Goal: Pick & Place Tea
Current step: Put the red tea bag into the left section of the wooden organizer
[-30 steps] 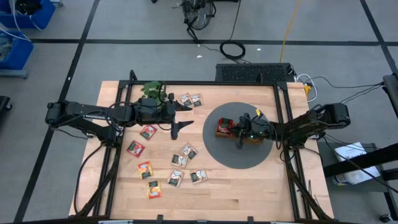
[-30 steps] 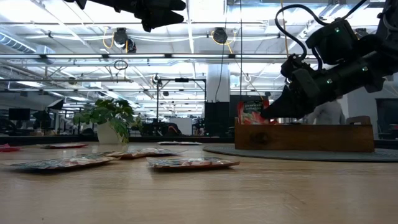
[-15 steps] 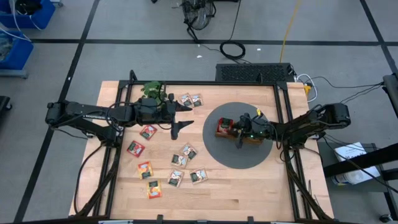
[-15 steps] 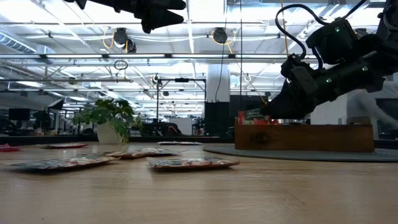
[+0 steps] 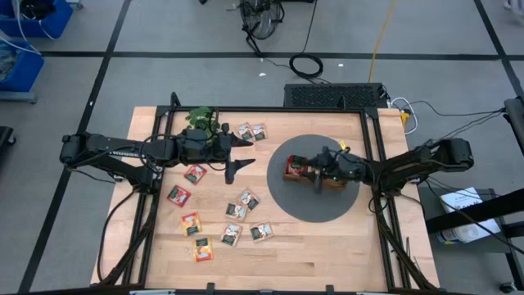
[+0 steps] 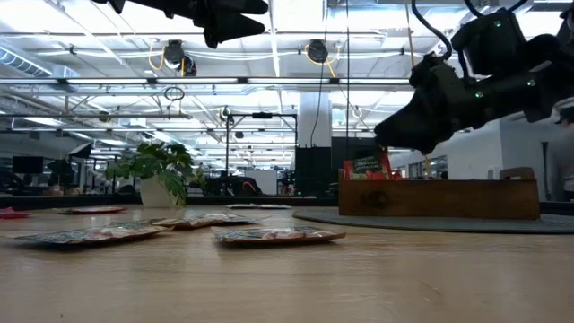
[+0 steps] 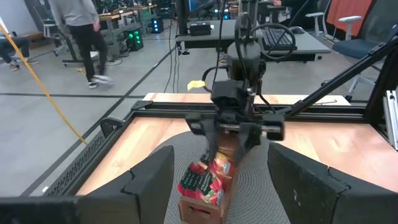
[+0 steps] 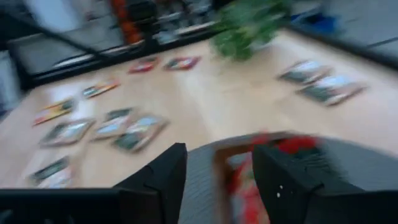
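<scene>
High view: the right gripper (image 5: 316,174) hangs over the round grey mat (image 5: 286,201), just above the end compartment of the wooden tray (image 5: 334,183) that faces the middle of the table. Its two fingers stand apart with nothing between them; the right wrist view shows them spread (image 8: 163,171) over the wooden tray. Directly below and just ahead of those fingers, a small bunch of red sachets (image 5: 294,169) stands packed in that compartment, one with a dark green face (image 6: 365,164) poking up above the tray wall in the low view. From the left wrist view the same bunch (image 7: 205,180) sits right under the right arm's tips, close but not touching as far as I can tell.

The rest of the tea lies flat on the bare wood, well away from the right gripper toward the other arm: a pair (image 5: 252,131) near the far edge, a red one (image 5: 195,173) and another red one (image 5: 178,196) nearer the left side, a loose cluster (image 5: 247,199) beside the mat, and orange-yellow ones (image 5: 191,223) toward the near edge.

The left gripper (image 5: 239,153) waits in the air above the table, jaws wide open and empty, next to the small potted plant (image 5: 199,120).
</scene>
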`<action>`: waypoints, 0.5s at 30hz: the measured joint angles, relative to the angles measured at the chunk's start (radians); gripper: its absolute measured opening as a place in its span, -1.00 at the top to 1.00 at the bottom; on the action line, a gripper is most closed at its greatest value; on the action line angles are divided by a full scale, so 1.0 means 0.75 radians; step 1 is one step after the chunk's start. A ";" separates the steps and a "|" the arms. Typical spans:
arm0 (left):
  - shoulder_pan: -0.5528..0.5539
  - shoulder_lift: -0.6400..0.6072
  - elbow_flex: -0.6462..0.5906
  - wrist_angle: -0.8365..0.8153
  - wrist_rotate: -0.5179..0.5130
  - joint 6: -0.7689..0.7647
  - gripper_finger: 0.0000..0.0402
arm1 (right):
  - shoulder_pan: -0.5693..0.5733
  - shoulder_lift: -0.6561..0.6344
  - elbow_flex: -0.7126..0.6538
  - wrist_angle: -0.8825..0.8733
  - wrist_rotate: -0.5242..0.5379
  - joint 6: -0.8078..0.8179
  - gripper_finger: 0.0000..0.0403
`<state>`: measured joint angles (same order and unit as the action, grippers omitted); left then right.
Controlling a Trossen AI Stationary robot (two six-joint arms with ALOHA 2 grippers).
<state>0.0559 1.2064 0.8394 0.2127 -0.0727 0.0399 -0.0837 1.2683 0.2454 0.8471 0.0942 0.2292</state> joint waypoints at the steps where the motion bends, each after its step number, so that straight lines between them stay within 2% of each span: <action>1: 0.000 0.000 0.000 0.001 0.000 0.000 -0.27 | 0.000 0.021 0.009 -0.003 -0.035 0.005 0.20; 4: 0.000 0.000 0.000 0.001 0.000 0.005 -0.27 | 0.002 0.061 0.031 -0.018 -0.057 -0.027 0.38; 7: 0.000 0.000 0.000 0.001 -0.004 0.008 -0.27 | 0.006 0.066 0.082 -0.026 -0.063 -0.102 0.70; 9: 0.000 0.000 0.000 0.002 -0.008 0.009 -0.27 | 0.010 0.066 0.128 -0.117 -0.101 -0.174 0.91; 12: 0.000 0.000 0.000 0.002 -0.008 0.009 -0.27 | -0.004 0.084 0.230 -0.391 -0.126 -0.222 0.96; 15: 0.000 0.000 0.000 0.002 -0.008 0.009 -0.27 | -0.027 0.142 0.311 -0.593 -0.046 -0.257 0.99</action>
<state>0.0559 1.2064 0.8394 0.2142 -0.0788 0.0467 -0.1040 1.3748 0.4785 0.4022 0.0599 0.0366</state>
